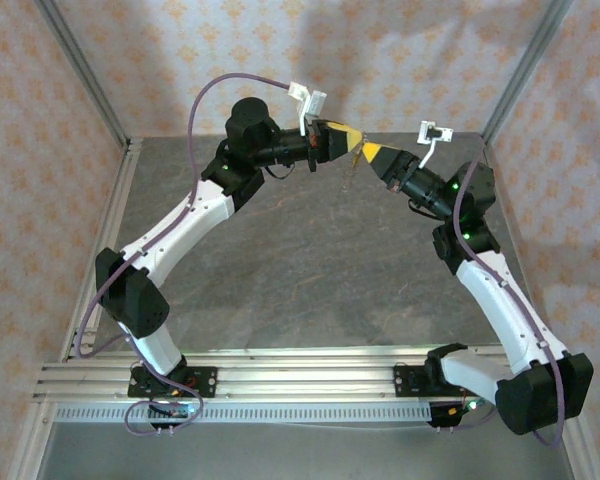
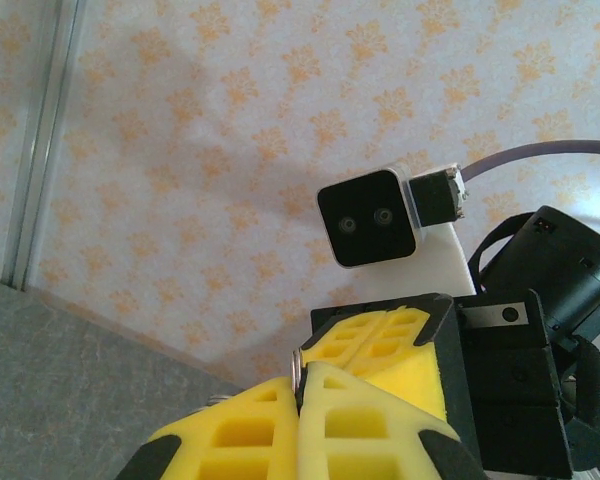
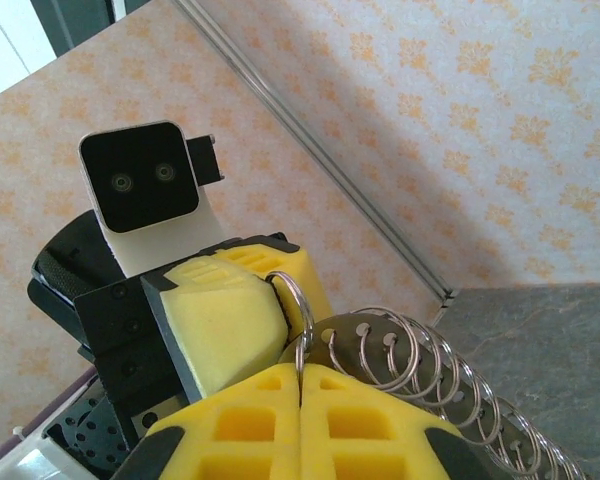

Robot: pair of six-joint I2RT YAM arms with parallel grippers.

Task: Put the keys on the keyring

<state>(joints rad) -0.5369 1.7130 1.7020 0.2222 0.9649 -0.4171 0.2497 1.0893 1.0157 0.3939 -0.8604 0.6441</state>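
Under me lies a grey stone-look table (image 1: 310, 250), with orange-flowered wallpaper (image 1: 400, 50) behind. My left gripper (image 2: 300, 385) and right gripper (image 3: 300, 375) meet tip to tip over its far part. Each is pressed together on an end ring of the keyring (image 3: 435, 360), a floppy chain of thin silvery wire rings. In my right wrist view its length trails down and right.

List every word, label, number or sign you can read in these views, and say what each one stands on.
No text can be read anywhere in these views.
silver plate on the right arm's black wrist block: too blurred to tell whether it bears print.
camera housing, white with a black face: no marking.
keyring, a row of metal rings: no stamp to be seen.
wallpaper: an orange pattern, no letters.
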